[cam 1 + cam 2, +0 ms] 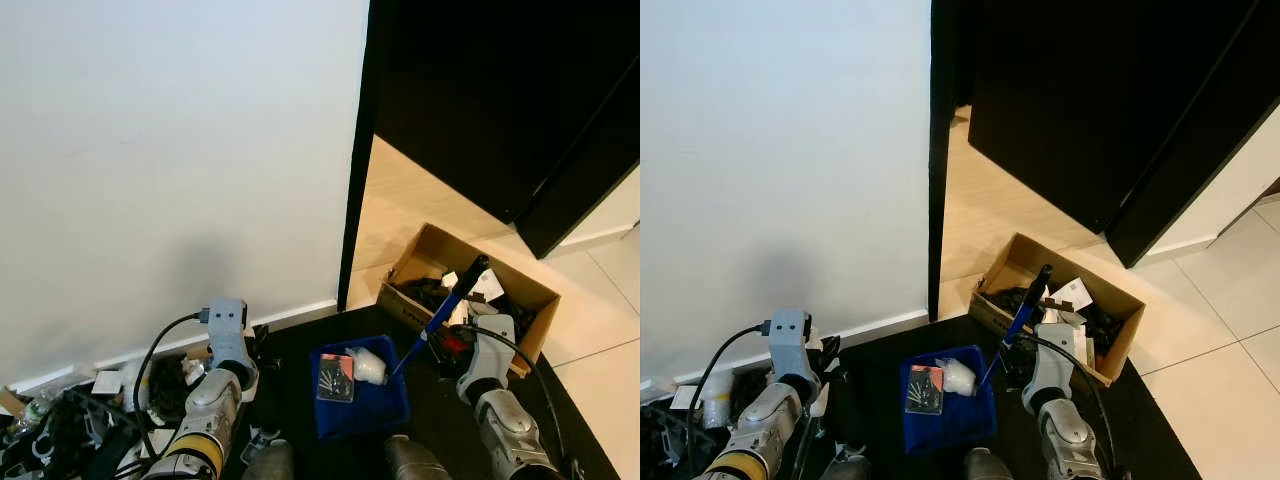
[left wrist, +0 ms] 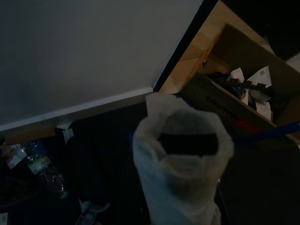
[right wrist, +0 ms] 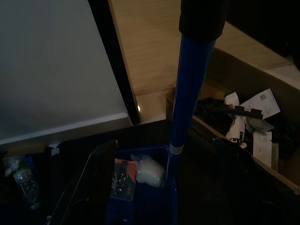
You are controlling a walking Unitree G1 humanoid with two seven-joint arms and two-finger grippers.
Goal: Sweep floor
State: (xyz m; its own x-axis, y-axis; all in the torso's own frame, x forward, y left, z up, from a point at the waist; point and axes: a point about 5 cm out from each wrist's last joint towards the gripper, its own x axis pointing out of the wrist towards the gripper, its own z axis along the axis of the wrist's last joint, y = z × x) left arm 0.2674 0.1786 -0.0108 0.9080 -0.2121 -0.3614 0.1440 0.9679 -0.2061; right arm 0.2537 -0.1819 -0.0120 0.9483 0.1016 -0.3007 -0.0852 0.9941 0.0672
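Lower centre: blue dustpan [image 1: 365,400] on the dark floor holds a red packet [image 1: 335,378] and clear wrapper [image 1: 368,366]; right gripper [image 1: 452,345] apparently closed around its blue handle [image 1: 440,315], beside the cardboard box [image 1: 470,285]; left gripper [image 1: 258,350] state cannot be told.

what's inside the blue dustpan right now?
The blue plastic dustpan holds a small red-and-black packet and a crumpled white wad. Its blue handle rises by the right gripper. Anything beneath those items is hidden.
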